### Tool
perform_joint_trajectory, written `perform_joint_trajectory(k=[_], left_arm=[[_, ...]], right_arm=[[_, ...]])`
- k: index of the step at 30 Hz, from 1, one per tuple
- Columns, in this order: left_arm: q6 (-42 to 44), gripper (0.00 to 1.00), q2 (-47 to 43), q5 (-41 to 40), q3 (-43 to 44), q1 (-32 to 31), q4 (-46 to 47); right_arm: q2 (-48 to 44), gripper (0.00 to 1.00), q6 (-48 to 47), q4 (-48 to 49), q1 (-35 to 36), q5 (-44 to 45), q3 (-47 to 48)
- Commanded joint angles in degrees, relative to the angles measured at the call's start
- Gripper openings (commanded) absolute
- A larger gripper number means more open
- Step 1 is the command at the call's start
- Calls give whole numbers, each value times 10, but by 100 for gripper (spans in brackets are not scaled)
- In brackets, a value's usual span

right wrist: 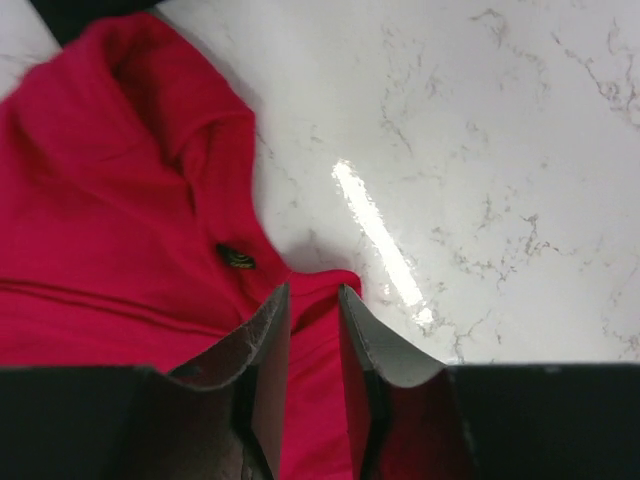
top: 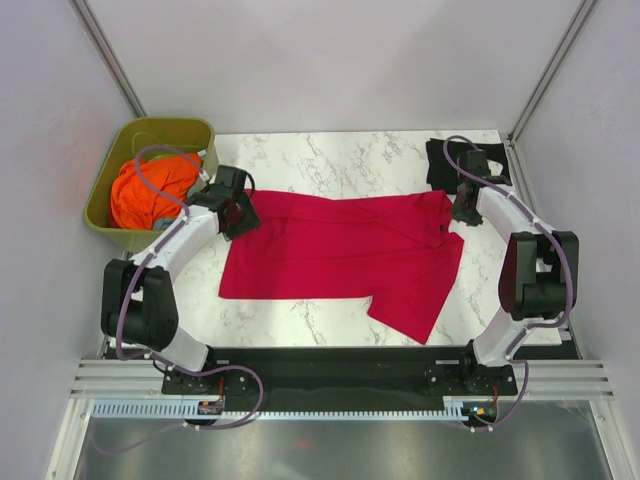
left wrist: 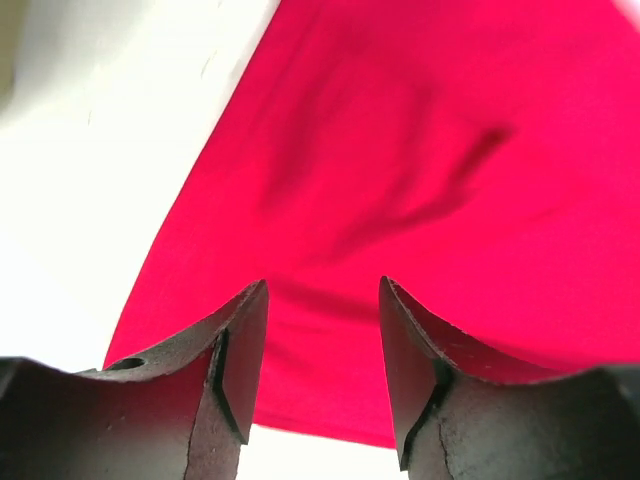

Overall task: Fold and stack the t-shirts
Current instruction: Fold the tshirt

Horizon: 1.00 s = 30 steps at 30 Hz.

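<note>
Over the red t-shirt [top: 340, 250], right hand [right wrist: 313, 305] opens above its edge, left hand [left wrist: 322, 300] open.

White arms [top: 185, 235]; black joints [top: 540, 270]; purple cables [top: 160, 150]

A robot lab cell: white walls [top: 330, 60], marble tabletop [top: 340, 160] (arms [top: 180, 240] bolted to an aluminium rail [top: 110, 380])

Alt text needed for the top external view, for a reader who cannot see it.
A crimson t-shirt lies spread across a marble table, the left gripper at its far-left corner and the right gripper at its far-right corner. A black t-shirt lies at the table's far right; an olive-green tub holding orange cloth stands at far left.
</note>
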Motion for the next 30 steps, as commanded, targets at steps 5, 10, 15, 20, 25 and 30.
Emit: perform_joint_trajectory(k=[5,10,15,20,25,30], left_arm=[[61,55,33,88,100,-2,13],[58,55,40,131,86,-7,41],[47,55,35,164,69,-7,65],[48,55,33,163,65,-7,66],[48,57,19,118,56,-6,50],[54,58,17,82,59,-2,29]], right_arm=[[-59,34,64,-31,-1,-94,-13],[-139,35,145,-79,-1,-110,-91],[-173,33,187,-80,0,-114,-185],[-195,31,190,-39,0,-125,-261],[-216,34,174,-90,0,-52,-285],[-220,35,175,-116,0,-9,-291]])
